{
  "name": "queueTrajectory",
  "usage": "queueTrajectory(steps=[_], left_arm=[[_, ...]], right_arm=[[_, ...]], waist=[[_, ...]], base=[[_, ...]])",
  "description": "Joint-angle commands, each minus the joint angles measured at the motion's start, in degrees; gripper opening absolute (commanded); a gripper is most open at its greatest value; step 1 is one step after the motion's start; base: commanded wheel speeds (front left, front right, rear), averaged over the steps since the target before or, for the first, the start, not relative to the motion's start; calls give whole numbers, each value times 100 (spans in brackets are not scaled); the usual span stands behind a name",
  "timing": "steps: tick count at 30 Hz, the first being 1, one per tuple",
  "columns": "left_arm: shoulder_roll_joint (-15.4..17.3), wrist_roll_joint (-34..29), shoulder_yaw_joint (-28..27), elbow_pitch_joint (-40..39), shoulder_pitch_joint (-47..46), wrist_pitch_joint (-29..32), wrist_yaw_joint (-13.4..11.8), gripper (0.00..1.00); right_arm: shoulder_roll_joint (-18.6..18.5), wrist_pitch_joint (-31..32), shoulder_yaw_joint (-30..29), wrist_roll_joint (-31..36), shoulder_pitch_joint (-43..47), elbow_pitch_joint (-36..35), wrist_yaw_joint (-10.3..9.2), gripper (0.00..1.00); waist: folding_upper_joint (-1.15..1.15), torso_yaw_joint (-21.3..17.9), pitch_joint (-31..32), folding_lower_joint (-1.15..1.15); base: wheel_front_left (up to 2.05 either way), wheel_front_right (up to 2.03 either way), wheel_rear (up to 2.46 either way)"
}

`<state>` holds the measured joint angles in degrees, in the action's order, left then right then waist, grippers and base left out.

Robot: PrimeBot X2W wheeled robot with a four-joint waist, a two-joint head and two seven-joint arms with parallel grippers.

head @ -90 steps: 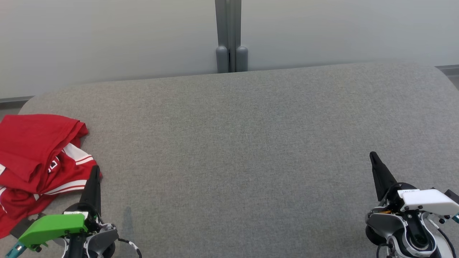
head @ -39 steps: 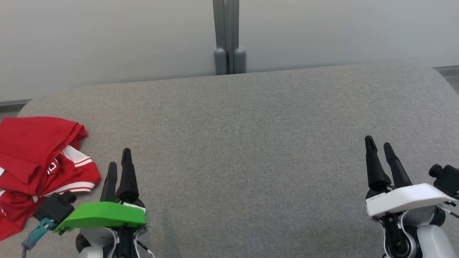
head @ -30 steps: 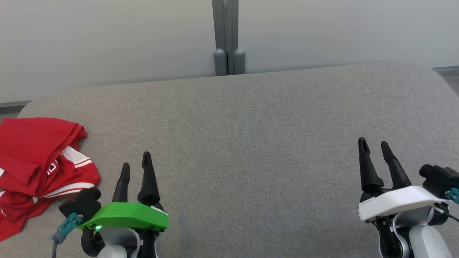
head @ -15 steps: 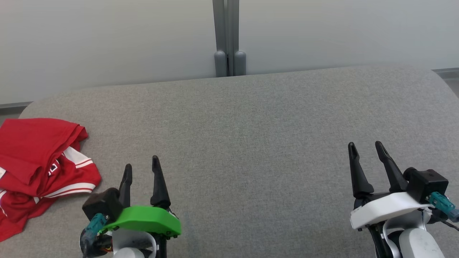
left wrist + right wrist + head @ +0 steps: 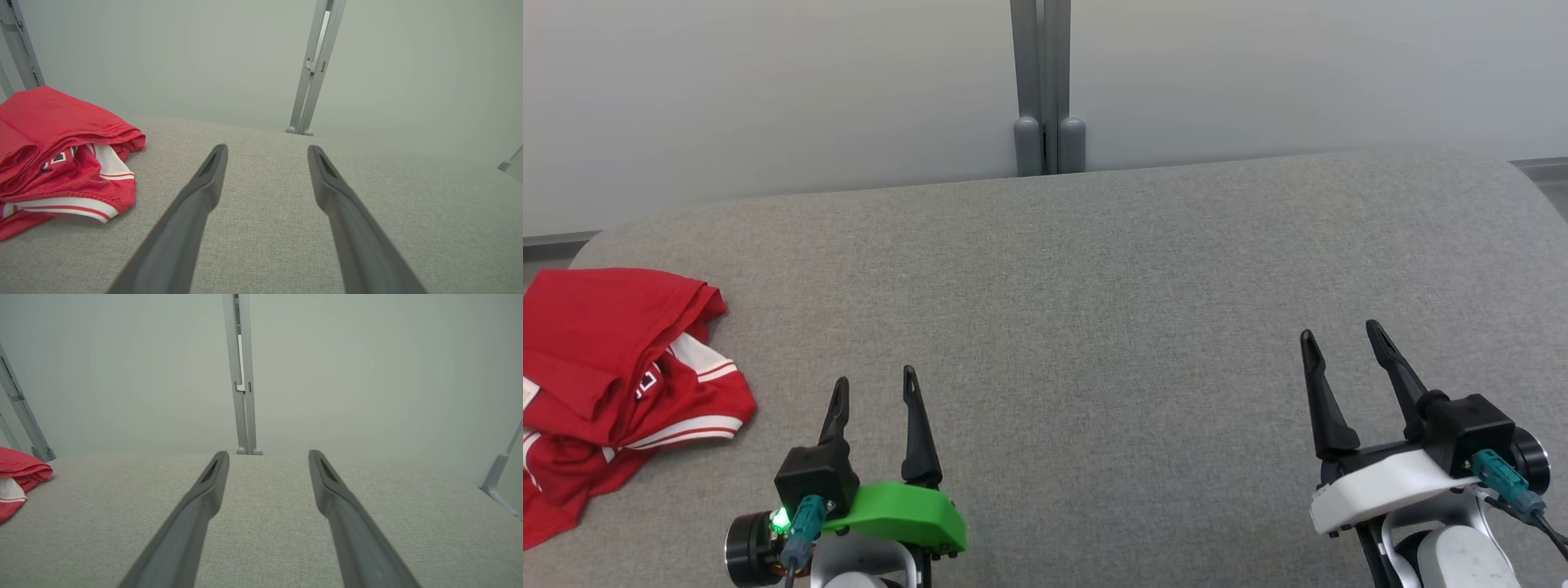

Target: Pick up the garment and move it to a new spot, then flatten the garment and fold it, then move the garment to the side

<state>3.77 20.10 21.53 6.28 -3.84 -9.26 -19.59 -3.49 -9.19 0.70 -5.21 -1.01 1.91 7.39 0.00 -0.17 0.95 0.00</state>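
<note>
The garment (image 5: 613, 384) is a red jersey with white striped trim, lying folded in a loose heap at the left edge of the grey fabric table (image 5: 1094, 310). In the left wrist view the garment (image 5: 57, 163) lies to the left of the fingers. My left gripper (image 5: 875, 384) hovers open at the lower left, a short way right of the garment and apart from it, nothing between its fingers (image 5: 204, 192). At the lower right my right gripper (image 5: 1341, 335) stands open and empty. The garment (image 5: 16, 482) peeks in at the far left of the right wrist view.
A pale wall with a grey upright post (image 5: 1043, 82) stands right behind the table's far edge. The table's left corner (image 5: 588, 245) and right corner (image 5: 1515, 171) are rounded. Slanted grey frame legs (image 5: 496, 477) show at the right.
My left gripper has pulled away from the garment to the right and turned so both fingers show. My right gripper has drifted slightly left. The garment has stayed put.
</note>
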Motion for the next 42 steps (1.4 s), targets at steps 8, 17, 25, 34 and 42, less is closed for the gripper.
queueTrajectory(steps=[8,17,25,34,42], left_arm=[[-42,-11,-40,-282,24,-158,-5,100],[-125,190,-247,-398,233,-277,446,100],[-108,-15,-117,-317,278,-382,412,100],[-88,-157,89,-94,260,-497,348,100],[-74,-93,159,-12,345,-585,320,100]], right_arm=[[41,-170,65,128,100,-142,14,100],[75,-291,86,9,173,-239,15,100],[73,-388,131,296,206,-268,15,100],[62,-502,153,470,257,-255,11,100],[51,-588,108,-406,304,-109,11,100]], waist=[[0,-6,11,0],[0,2,33,0],[0,13,53,0],[0,15,88,0],[0,21,122,0]], base=[[0,0,0],[0,0,0],[0,0,0],[0,0,0],[0,0,0]])
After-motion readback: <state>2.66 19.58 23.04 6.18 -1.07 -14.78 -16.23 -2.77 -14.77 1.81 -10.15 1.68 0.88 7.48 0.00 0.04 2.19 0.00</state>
